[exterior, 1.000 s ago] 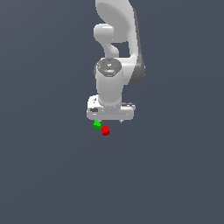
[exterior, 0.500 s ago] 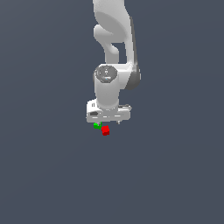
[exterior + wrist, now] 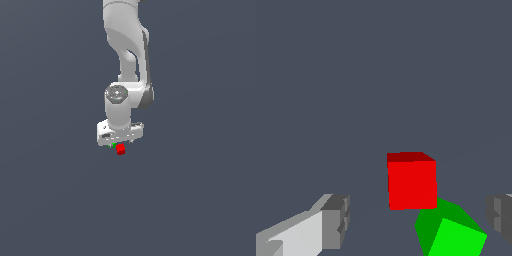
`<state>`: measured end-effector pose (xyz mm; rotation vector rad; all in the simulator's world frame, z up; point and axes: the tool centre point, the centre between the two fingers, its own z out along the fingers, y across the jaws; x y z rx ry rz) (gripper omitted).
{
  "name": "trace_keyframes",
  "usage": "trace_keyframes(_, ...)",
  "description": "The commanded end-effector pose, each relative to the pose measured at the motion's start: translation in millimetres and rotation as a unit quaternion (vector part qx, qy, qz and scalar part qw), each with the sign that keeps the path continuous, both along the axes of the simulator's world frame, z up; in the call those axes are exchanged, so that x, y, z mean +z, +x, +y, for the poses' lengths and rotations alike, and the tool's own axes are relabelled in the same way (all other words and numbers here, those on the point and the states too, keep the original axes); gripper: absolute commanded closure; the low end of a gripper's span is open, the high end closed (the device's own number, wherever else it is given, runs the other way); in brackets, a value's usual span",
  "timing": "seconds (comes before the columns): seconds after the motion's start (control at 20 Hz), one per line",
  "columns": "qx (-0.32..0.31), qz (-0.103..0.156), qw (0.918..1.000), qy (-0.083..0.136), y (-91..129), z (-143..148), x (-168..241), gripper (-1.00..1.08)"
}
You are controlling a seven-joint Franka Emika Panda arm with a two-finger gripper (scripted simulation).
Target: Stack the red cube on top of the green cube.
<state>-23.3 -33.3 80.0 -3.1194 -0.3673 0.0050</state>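
Note:
The red cube lies on the grey floor just below the white gripper in the exterior view. The green cube sits right beside it, mostly hidden under the gripper's hand. In the wrist view the red cube and the green cube lie close together, corner to side; I cannot tell if they touch. Both lie between the two grey fingertips, which stand wide apart. The gripper is open and holds nothing.
A plain dark grey floor surrounds the cubes. The white arm rises above the gripper toward the top of the exterior view.
The gripper has come down toward the two cubes. Its hand now covers most of the green cube in the exterior view. The cubes have not moved.

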Motion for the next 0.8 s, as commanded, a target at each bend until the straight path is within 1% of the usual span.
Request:
trace_keyframes(0.0,0.011,-0.001,0.9999,0.0,-1.0,-2.3,-6.0,-0.92)
trace_keyframes(0.55,0.017,-0.001,0.9999,0.0,-1.2,-4.5,-11.7,-0.92)
trace_keyframes(0.75,0.017,-0.001,0.9999,0.0,-1.5,-4.5,-22.2,-0.92)
